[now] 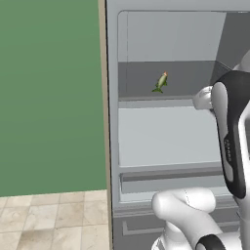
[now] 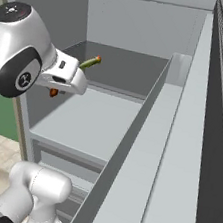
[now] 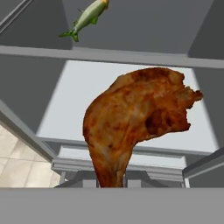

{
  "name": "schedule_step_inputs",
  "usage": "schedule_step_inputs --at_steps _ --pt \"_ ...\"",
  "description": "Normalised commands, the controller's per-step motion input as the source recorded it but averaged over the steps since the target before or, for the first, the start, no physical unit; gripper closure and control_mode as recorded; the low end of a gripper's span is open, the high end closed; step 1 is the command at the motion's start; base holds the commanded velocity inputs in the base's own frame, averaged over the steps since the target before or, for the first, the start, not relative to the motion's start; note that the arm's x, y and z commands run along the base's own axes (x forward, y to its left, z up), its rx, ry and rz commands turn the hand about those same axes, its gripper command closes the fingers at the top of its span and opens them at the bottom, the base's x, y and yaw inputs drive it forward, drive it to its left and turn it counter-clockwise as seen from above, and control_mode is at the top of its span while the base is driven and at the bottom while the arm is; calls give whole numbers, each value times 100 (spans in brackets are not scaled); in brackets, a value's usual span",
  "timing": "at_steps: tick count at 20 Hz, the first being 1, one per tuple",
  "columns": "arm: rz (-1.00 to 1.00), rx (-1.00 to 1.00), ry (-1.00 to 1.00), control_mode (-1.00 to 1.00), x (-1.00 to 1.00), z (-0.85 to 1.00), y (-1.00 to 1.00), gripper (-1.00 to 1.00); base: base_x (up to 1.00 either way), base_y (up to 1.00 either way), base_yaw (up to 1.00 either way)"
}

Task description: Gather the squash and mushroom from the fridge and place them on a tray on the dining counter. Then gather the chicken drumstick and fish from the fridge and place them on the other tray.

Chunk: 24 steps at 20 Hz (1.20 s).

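Note:
The fridge (image 1: 112, 97) stands open in front of me. A small greenish fish (image 1: 161, 81) (image 2: 90, 62) (image 3: 87, 18) lies on its darker upper shelf, toward the back. My gripper (image 2: 56, 89) is shut on the chicken drumstick (image 3: 140, 118), a browned roasted piece held by its thin end over the pale middle shelf (image 1: 166, 136). The drumstick hangs lower than the fish and nearer to me; a small brown bit of the drumstick (image 2: 53, 92) peeks out under the hand. The squash, mushroom, trays and dining counter are out of view.
The fridge's open door (image 2: 175, 168) runs along the right, close to my arm. A grey drawer (image 1: 166, 180) sits under the middle shelf. A green wall (image 1: 49, 97) and tiled floor (image 1: 49, 219) lie to the left of the fridge.

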Motion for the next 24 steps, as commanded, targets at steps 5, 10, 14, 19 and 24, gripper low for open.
schedule_step_inputs --at_steps 5,10,14,19,24 --pt "0 0 0 100 0 0 0 100 -2 0 0" --pt "0 0 0 100 0 0 0 100 -56 43 -3" --pt "0 0 0 100 0 0 0 100 -64 79 -13" --pt "0 0 0 100 0 0 0 100 -41 97 -20" --pt "0 0 0 100 0 0 0 100 -37 100 -24"
